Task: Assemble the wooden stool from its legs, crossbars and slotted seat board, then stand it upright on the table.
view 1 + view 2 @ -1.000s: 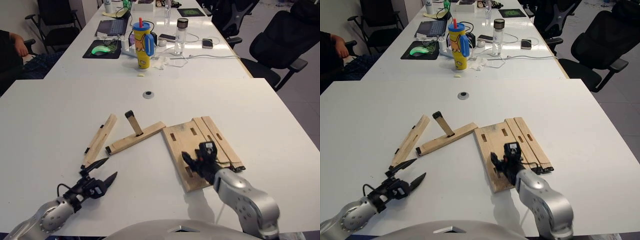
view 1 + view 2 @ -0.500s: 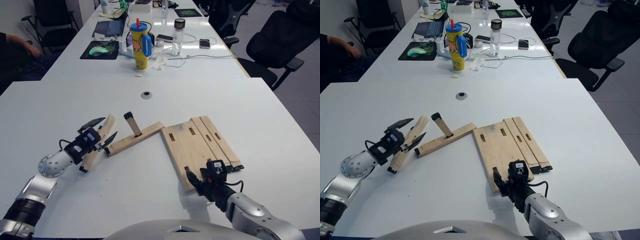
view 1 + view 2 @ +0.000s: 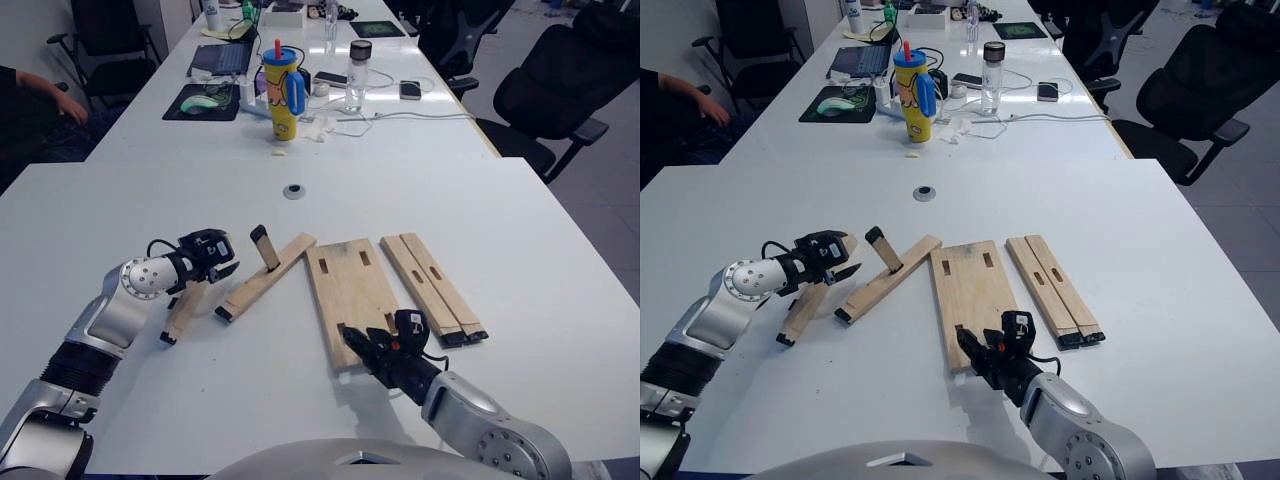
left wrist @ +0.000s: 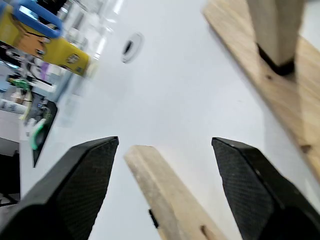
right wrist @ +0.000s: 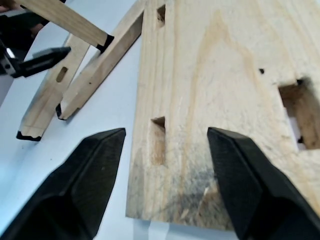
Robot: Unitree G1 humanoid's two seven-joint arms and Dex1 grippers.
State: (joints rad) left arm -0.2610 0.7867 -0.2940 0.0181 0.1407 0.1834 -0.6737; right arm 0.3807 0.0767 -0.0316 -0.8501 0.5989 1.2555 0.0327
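Seat board [image 3: 350, 295] lies flat mid-table, two slotted slats [image 3: 432, 287] side by side just right of it, a leg bar [image 3: 262, 280] with a short piece [image 3: 264, 245] standing on it just left, and another leg [image 3: 185, 308] farther left. Left gripper [image 3: 222, 256] hovers above that leg's far end; right gripper [image 3: 362, 338] sits at the board's near edge. Grommet [image 3: 293, 190] lies beyond, with cup [image 3: 283, 90] and bottle [image 3: 358, 75] farther back.

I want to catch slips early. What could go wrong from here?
1. The left gripper hovers above the tip of the leg; lowering and closing there could let it pivot into the bar with the upright peg beside it.
2. The right gripper sits open at the near edge of the flat seat board; it may push the board rather than grip it.
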